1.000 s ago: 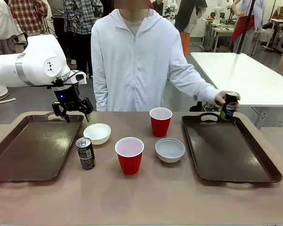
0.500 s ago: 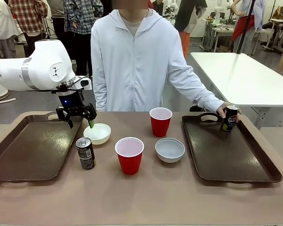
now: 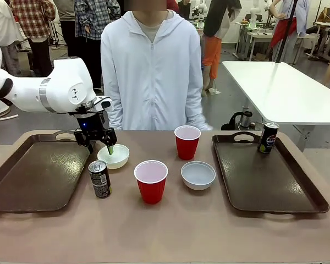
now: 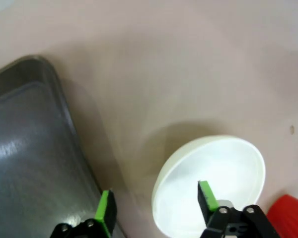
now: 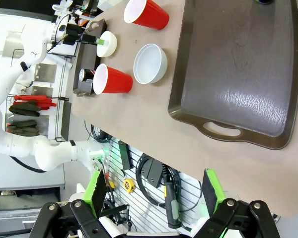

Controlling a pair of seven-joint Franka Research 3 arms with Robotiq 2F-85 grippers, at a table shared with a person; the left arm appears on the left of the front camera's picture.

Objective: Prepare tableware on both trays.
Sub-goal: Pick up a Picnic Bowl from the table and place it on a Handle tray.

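Shifted over to left-hand white bowl (image 3: 118, 159): left gripper (image 3: 100, 148), jaws apart astride rim, nothing clamped. Newly set on right tray (image 3: 264, 184): drink can (image 3: 268, 137). Bowl pickup likely next.

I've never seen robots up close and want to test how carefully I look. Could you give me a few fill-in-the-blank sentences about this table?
1. The right tray holds one drink ___.
2. The left gripper hangs over the rim of a white ___.
3. The cup nearest the robot is ___ on the outside.

Missing words: can; bowl; red.
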